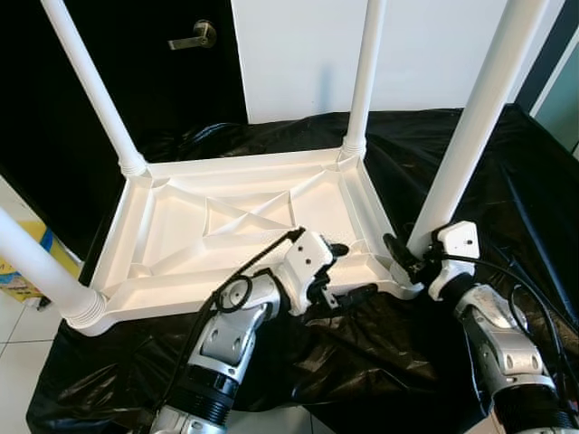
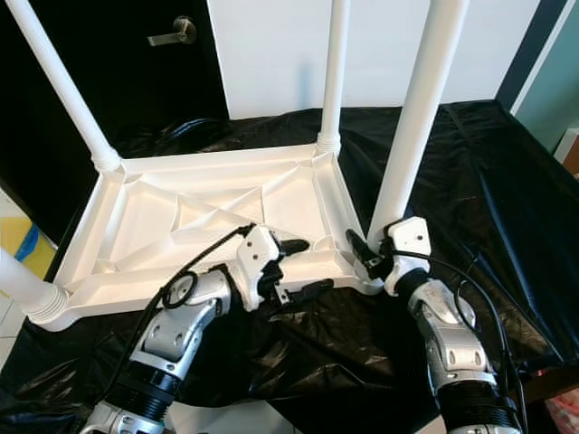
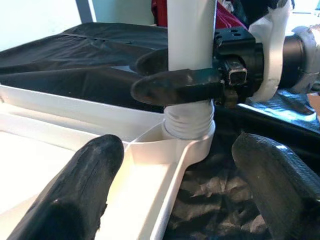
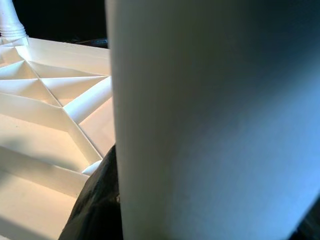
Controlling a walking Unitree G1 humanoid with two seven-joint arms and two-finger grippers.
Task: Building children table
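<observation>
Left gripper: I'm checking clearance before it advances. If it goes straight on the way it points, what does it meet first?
Probably the near-right table leg, which the right gripper grips just above its socket; depth is uncertain. The left gripper is open.

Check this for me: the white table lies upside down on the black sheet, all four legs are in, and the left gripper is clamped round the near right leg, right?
Not quite: the right gripper clamps that near right leg, as the left wrist view shows. The left gripper is open by the table rim. The rest holds, black sheet included.

Silver arms; white wrists; looping black cables; black fingers (image 1: 357,294).
</observation>
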